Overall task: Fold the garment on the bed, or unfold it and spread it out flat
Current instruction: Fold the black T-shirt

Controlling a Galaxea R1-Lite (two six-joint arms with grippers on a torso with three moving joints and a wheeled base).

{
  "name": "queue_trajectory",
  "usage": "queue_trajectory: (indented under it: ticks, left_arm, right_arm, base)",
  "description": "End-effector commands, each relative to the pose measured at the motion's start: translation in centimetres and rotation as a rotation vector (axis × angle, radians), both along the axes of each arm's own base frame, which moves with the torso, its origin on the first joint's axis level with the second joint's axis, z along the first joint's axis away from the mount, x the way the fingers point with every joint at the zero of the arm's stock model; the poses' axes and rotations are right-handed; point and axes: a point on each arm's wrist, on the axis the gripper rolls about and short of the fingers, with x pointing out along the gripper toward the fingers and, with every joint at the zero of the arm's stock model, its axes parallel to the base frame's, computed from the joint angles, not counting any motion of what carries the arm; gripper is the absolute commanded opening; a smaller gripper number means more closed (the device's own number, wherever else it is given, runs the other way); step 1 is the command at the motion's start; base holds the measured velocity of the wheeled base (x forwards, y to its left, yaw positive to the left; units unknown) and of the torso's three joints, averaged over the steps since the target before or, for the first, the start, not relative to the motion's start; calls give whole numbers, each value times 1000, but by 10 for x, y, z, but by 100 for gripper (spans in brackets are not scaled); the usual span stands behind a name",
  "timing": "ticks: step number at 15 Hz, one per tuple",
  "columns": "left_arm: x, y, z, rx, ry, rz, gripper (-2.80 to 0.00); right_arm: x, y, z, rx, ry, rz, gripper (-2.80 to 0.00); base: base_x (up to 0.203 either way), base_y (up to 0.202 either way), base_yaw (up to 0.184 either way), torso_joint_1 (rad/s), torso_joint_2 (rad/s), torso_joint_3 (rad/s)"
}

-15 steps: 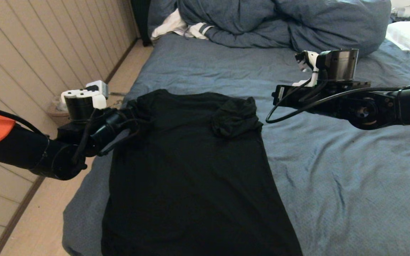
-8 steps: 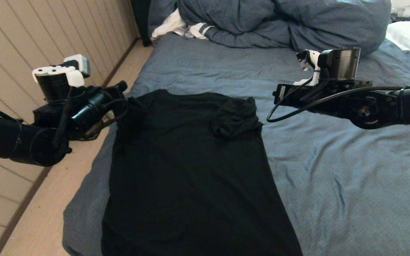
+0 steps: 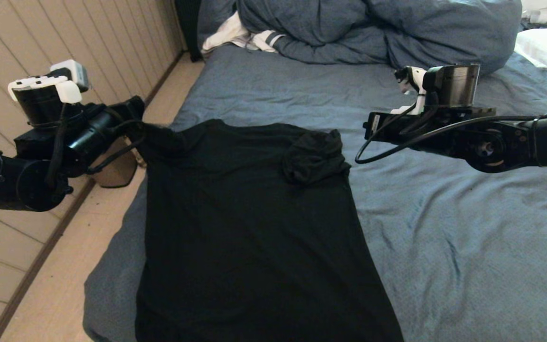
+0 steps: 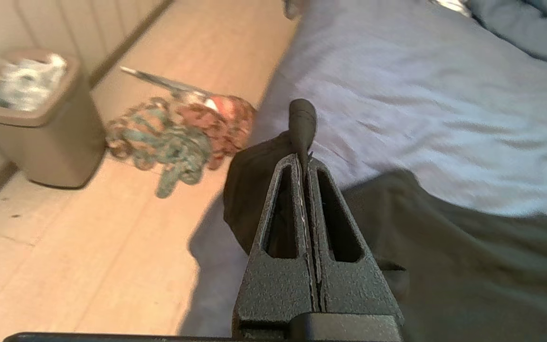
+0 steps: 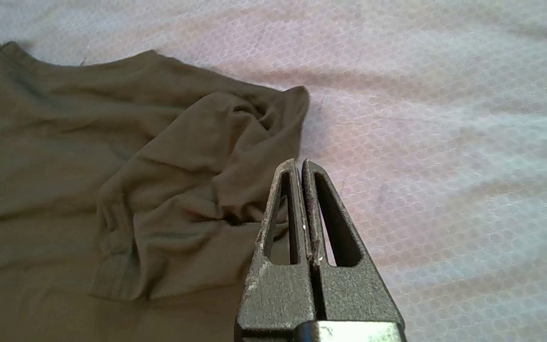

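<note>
Where wood floor meets bed (image 3: 444,228), bin (image 4: 31,128) (perhaps paper-filled), left end effector (image 4: 303,156) pinching garment (image 3: 254,228), right end effector (image 5: 302,164) closed, empty.

The bed (image 3: 468,247) carries the garment (image 3: 254,228), laid plain side up near its left edge. A bunched duvet (image 3: 378,33) lies at the far end.

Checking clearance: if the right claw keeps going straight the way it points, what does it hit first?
Probably the bunched sleeve of the black T-shirt: the shut right claw hangs just above its edge, with the slate-blue bed sheet beyond. Depth is unclear.
</note>
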Motion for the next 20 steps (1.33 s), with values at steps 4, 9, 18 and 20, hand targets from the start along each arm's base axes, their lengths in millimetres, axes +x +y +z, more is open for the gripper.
queue_trajectory:
  ticks: [4,9,18,20]
  left_arm:
    - [3,-9,-10,0,24,-20,-280]
    - [-1,-59,-37,17,92,-150,-280]
    - [-23,-154,-53,115,107,-323,-280]
    - [-26,-169,-59,134,115,-340,-280]
  right_arm:
    - [1,1,-1,0,1,2,-280]
    - [1,0,0,1,-4,2,-280]
    - [1,-1,1,5,-6,6,-280]
    - [1,-1,2,5,-8,6,-280]
  base:
    - [0,0,0,0,0,0]
    - [0,0,0,0,0,0]
    - [0,0,0,0,0,0]
    - [0,0,0,0,0,0]
